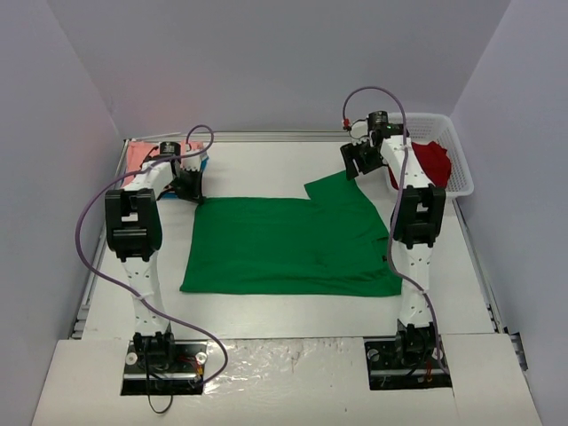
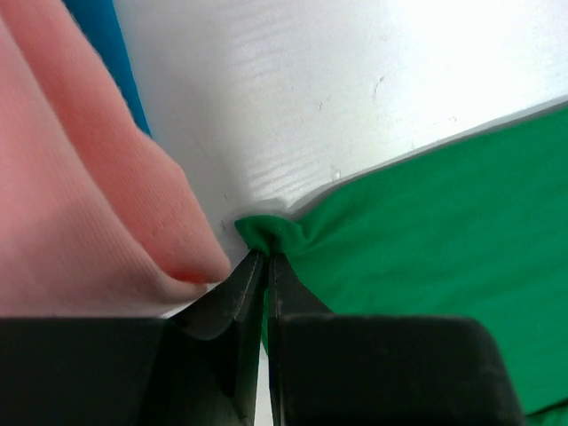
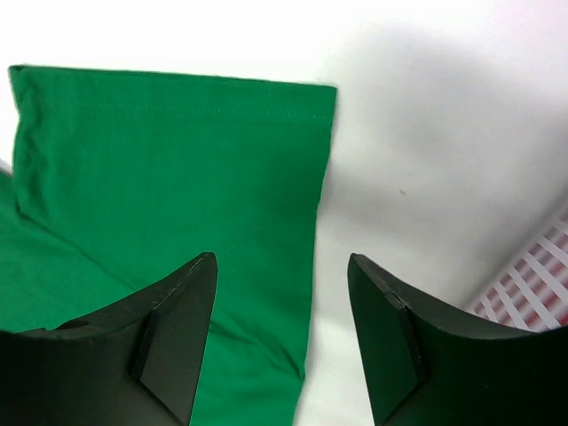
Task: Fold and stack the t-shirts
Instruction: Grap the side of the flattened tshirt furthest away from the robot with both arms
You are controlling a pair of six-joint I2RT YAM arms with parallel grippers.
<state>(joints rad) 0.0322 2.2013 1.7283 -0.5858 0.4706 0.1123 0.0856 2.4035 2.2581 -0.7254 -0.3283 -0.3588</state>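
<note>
A: What do we record for the left gripper [image 2: 264, 259]?
B: We record its jaws pressed together on a bunched pinch of the green t-shirt [image 1: 284, 244], at that shirt's far-left corner. The wrist dips to the table [image 1: 266, 306]. The forearm rises back to a raised elbow left of the shirt's left edge.
A: And the right gripper [image 3: 282, 266]?
B: We see its jaws parted, holding nothing, poised above the green t-shirt's far-right sleeve. Its arm stands nearly upright beside the shirt's right edge, with the wrist bent toward the sleeve.
A: The other garments?
B: The salmon-pink t-shirt [image 2: 80, 195] lies just left of the pinched corner, with the teal-blue t-shirt [image 2: 99, 35] showing beside it. The red t-shirt [image 1: 433, 160] sits in the white basket [image 1: 460, 177], right of the sleeve.
</note>
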